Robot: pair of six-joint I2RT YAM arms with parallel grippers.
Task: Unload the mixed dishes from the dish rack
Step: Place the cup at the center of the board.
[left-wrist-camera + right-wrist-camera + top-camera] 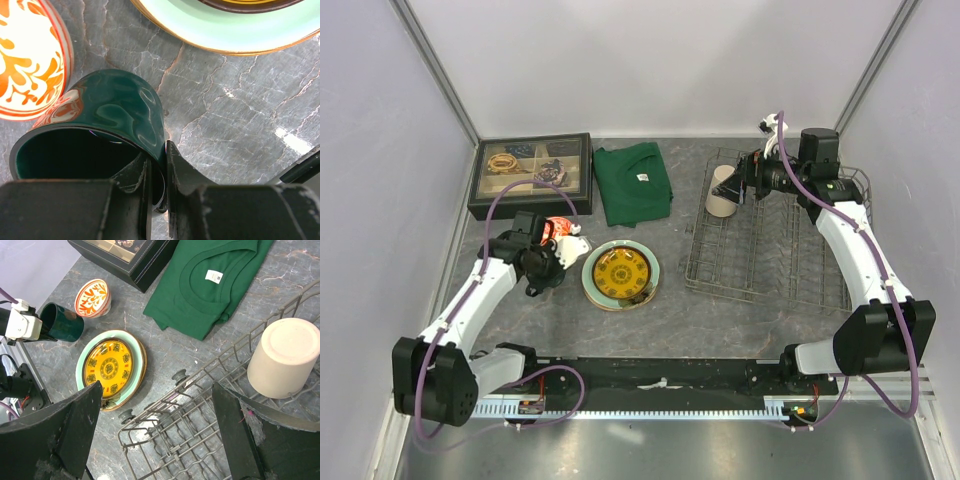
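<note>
My left gripper (159, 170) is shut on the wall of the dark green mug (115, 110), one finger inside the rim and one outside. The mug (542, 272) lies tilted over the table beside the red-and-white bowl (560, 230). The small yellow plate (620, 272) sits on the pale green plate (82, 371), left of the dish rack (770, 255). A beige tumbler (290, 357) stands upside down in the rack's far left corner. My right gripper (155, 435) hangs open over the rack, with the tumbler just outside its right finger (235, 430).
A folded green cloth (632, 182) lies at the back centre, with a black compartmented tray (532, 172) to its left. Walls close in on three sides. The bowl (30, 60) stands close behind the mug.
</note>
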